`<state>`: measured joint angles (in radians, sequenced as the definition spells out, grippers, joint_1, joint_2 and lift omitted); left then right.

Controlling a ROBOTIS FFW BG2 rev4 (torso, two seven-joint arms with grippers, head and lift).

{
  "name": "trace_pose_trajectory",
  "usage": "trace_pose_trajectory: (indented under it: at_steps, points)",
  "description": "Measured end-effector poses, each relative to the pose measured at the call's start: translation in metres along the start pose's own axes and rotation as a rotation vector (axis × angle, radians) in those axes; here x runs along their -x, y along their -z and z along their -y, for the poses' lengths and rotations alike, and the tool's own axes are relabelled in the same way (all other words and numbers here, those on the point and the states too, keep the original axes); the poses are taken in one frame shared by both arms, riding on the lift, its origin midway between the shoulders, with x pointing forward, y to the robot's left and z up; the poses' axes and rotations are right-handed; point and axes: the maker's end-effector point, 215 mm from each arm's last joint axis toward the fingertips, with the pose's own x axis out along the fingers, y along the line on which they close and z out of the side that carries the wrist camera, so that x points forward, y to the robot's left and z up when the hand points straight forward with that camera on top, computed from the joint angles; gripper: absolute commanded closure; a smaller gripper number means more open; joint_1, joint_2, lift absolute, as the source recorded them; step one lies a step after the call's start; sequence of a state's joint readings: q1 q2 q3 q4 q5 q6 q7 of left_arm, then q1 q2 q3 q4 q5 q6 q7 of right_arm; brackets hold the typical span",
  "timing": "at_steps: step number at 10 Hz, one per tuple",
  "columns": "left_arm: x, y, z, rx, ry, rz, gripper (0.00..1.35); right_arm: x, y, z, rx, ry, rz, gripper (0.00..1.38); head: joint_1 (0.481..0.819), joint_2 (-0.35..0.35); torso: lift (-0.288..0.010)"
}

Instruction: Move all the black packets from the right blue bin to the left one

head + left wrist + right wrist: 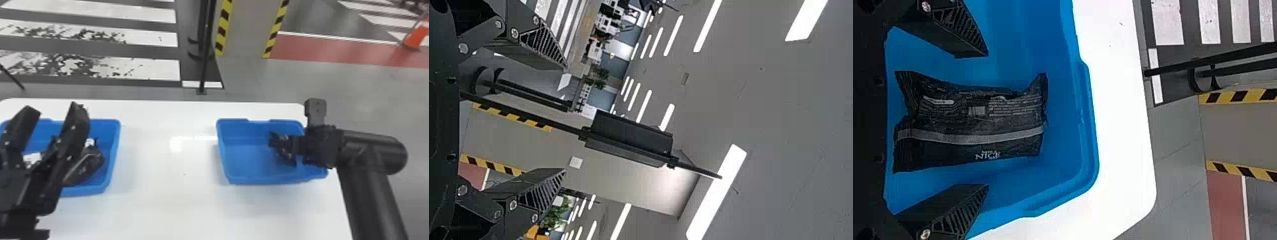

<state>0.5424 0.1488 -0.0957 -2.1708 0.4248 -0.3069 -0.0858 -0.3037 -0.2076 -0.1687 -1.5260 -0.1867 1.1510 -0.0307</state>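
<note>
Fingers of the left gripper stand spread with nothing held between them, raised across the head view's sight of the left bin; the left wrist view looks past them to a black post and ceiling lights.

Blue and open, the left bin sits on the white bench; a black packet lies in it toward the right side, and more dark shapes and white patches show behind the fingers, too covered for me to count; bare bench separates the two bins, with the post rising from the floor beyond, and just right of that a pale column edged in yellow and black stripes.

Right bin, blue too, has a black packet lying in it, a pale band along its length; the right gripper reaches in over the bin's right side, its fingers spread, one to each side of that packet and apart from it, so nothing is pinched; farther right, past the bench, an orange cone stands on the floor near a red strip.
</note>
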Motion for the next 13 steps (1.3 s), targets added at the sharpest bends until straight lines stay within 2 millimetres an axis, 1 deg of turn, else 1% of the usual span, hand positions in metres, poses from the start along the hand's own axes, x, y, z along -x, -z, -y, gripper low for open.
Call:
trace_pose_trajectory:
  at_steps: [2, 3, 4, 5, 8, 10, 12, 13]
  points:
    - [0.000, 0.000, 0.000, 0.000, 0.000, 0.000, 0.33, -0.006, 0.005, 0.001, -0.004, 0.002, -0.025, 0.15, 0.695, -0.204, -0.140]
    - [0.000, 0.000, 0.000, 0.000, -0.001, 0.001, 0.33, -0.011, 0.012, 0.002, -0.010, 0.002, -0.050, 0.23, 0.695, -0.205, -0.140]
    - [0.000, 0.000, -0.001, 0.000, -0.003, 0.002, 0.33, -0.014, 0.019, 0.003, -0.015, 0.001, -0.074, 0.53, 0.695, -0.205, -0.140]
    - [0.000, 0.000, -0.001, 0.000, -0.003, 0.002, 0.33, -0.015, 0.023, 0.004, -0.018, 0.002, -0.092, 1.03, 0.695, -0.206, -0.140]
    - [0.001, 0.001, -0.002, -0.001, -0.006, -0.003, 0.33, -0.012, 0.020, 0.006, -0.012, 0.011, -0.087, 1.10, 0.695, -0.208, -0.140]
    - [0.001, 0.001, -0.002, -0.003, -0.004, -0.003, 0.33, -0.012, 0.014, 0.005, -0.005, 0.012, -0.049, 1.12, 0.695, -0.207, -0.140]
    - [0.001, 0.000, -0.003, -0.004, -0.006, 0.000, 0.33, -0.008, 0.005, 0.004, 0.005, 0.013, 0.018, 1.12, 0.695, -0.205, -0.140]
    - [0.001, -0.002, -0.004, -0.004, -0.008, 0.007, 0.33, -0.003, -0.004, 0.001, 0.012, 0.006, 0.075, 1.12, 0.695, -0.201, -0.140]
